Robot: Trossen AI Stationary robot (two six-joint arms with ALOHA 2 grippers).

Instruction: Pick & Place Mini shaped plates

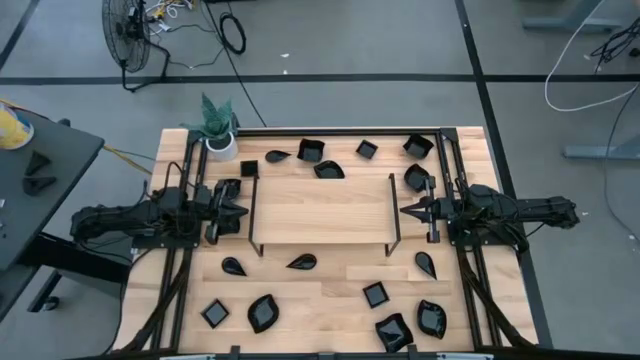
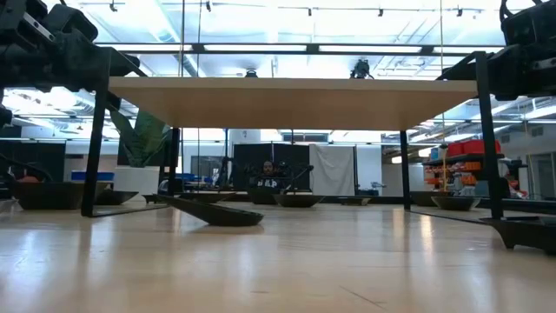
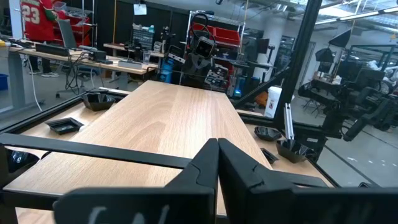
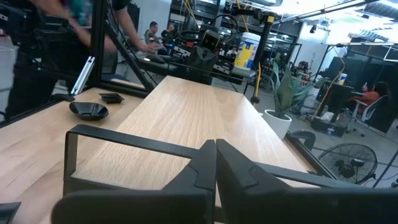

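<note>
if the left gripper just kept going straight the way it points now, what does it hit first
Probably nothing on the raised wooden shelf: the left gripper, shut, points across its bare top toward the right gripper, which faces it from the far end. That gripper looks like the first thing in line, though height is hard to judge.

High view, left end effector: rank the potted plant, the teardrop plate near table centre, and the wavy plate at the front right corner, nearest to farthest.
From the left end effector, shut at the raised shelf's left end:
1. Potted plant, back left corner.
2. Teardrop plate, just in front of the shelf; close to the plant's range, but slightly farther.
3. Wavy plate, front right corner, clearly farthest.
</note>
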